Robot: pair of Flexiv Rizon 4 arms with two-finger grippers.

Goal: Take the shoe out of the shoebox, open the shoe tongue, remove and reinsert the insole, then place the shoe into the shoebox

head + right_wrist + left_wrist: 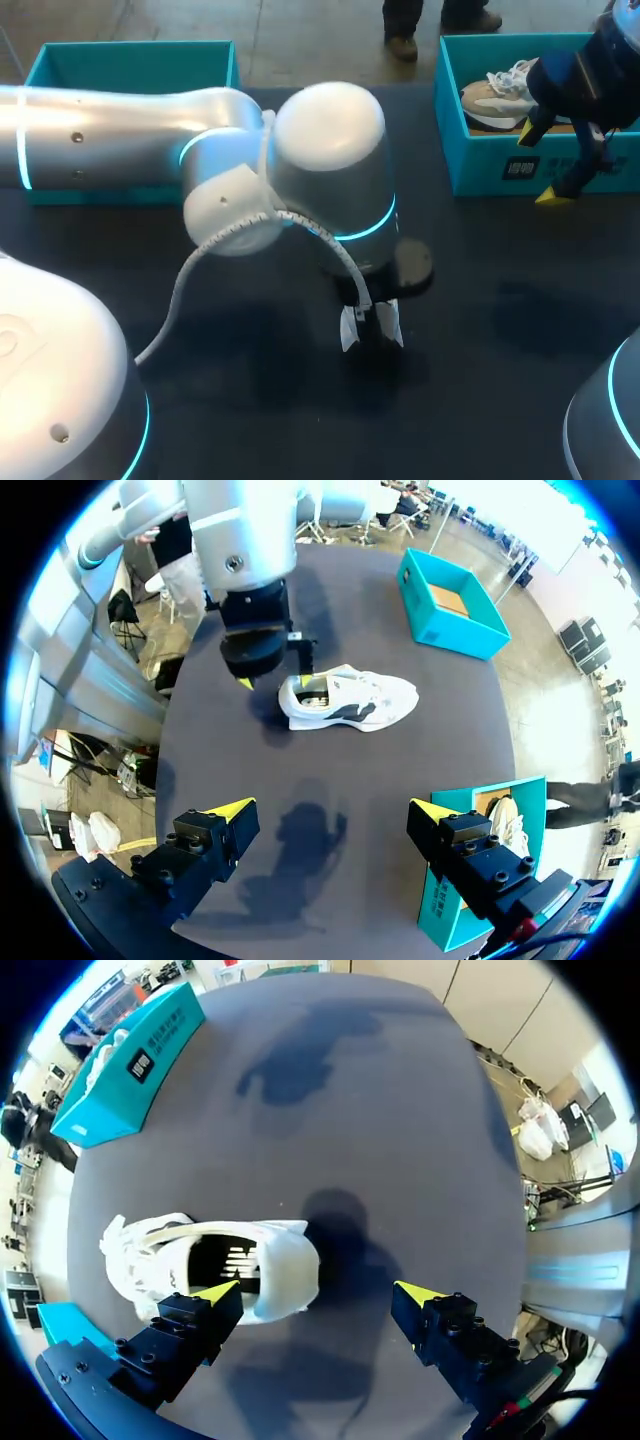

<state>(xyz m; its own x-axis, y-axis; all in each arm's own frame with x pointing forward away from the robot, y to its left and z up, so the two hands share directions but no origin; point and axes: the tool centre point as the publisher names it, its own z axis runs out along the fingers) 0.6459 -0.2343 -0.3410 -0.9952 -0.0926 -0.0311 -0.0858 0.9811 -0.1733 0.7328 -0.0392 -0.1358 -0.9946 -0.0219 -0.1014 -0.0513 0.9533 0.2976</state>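
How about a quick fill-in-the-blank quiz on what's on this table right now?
1. The white shoe lies on the dark ____.
2. The left tool above its heel has its fingers ____.
3. The teal box near the right tool holds a second ____.
Missing words: table; open; shoe.

The shoe (350, 700) is white with a dark streak along its side and a black inside, and the table (500, 330) is dark grey. The shoebox (540, 165) and second box (130, 60) are teal, the second tan within. The other shoe (497, 95) is beige and white. The left gripper (318, 1292) and right gripper (332, 810) are black, yellow-tipped. The left arm (120, 130) is silvery white with cyan rings.
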